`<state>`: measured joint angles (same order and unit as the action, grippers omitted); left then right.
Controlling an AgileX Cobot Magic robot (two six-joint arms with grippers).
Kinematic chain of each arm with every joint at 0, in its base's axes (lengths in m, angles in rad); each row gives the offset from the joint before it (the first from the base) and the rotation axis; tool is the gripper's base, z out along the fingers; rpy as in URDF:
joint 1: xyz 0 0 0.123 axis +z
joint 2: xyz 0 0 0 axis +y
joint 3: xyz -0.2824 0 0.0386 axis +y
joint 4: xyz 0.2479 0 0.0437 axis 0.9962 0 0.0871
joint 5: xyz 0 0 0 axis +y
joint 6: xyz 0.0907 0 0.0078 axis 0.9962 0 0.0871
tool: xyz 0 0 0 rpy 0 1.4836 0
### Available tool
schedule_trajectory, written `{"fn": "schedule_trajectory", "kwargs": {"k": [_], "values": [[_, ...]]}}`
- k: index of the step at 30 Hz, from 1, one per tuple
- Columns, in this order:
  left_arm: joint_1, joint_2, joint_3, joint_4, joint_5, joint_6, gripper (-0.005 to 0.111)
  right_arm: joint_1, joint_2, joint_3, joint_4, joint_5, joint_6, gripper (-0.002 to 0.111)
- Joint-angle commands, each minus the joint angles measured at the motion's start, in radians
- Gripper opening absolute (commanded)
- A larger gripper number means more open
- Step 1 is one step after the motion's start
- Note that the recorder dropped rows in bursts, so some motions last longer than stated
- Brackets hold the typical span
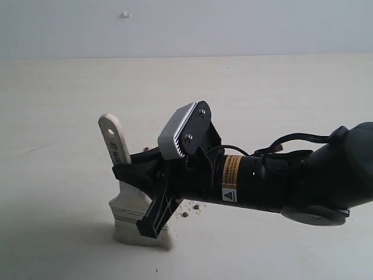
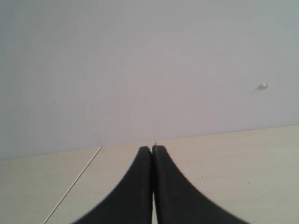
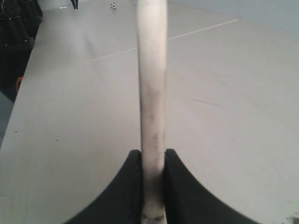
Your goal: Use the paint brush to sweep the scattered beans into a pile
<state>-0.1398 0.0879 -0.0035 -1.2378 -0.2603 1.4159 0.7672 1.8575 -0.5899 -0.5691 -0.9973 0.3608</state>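
My right gripper (image 1: pixel 125 170) is shut on the paint brush (image 1: pixel 115 140), whose cream handle rises up and to the left in the exterior view. Its whitish bristles (image 1: pixel 133 230) press on the table, splayed. In the right wrist view the handle (image 3: pixel 152 84) runs straight out from between the black fingers (image 3: pixel 133 184). A few reddish-brown beans (image 1: pixel 196 206) with white grains lie just right of the brush head, partly hidden under the arm. No compact pile shows. My left gripper (image 2: pixel 153 148) is shut and empty, seen only in the left wrist view above bare table.
The right arm (image 1: pixel 280 181) stretches in from the right, low over the pale table (image 1: pixel 280 99). A single bean (image 1: pixel 146 149) lies behind the gripper. A small white lump (image 1: pixel 125 14) sits on the far wall. Dark equipment (image 3: pixel 16 28) stands past the table's near edge.
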Motion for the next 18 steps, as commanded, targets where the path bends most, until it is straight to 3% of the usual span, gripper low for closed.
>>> {"fn": "schedule_trajectory", "kwargs": {"k": [1,6,18], "values": [[0.001,-0.006,0.004,-0.002,-0.001,-0.002,0.000,-0.055,0.032,0.003,0.022,-0.027,-0.019,0.000],[0.001,-0.006,0.004,-0.002,-0.001,-0.002,0.000,-0.114,0.058,0.003,0.019,-0.100,-0.019,0.000],[0.001,-0.006,0.004,-0.002,-0.001,-0.002,0.000,-0.147,0.063,-0.118,-0.037,-0.030,0.011,0.000]]}}
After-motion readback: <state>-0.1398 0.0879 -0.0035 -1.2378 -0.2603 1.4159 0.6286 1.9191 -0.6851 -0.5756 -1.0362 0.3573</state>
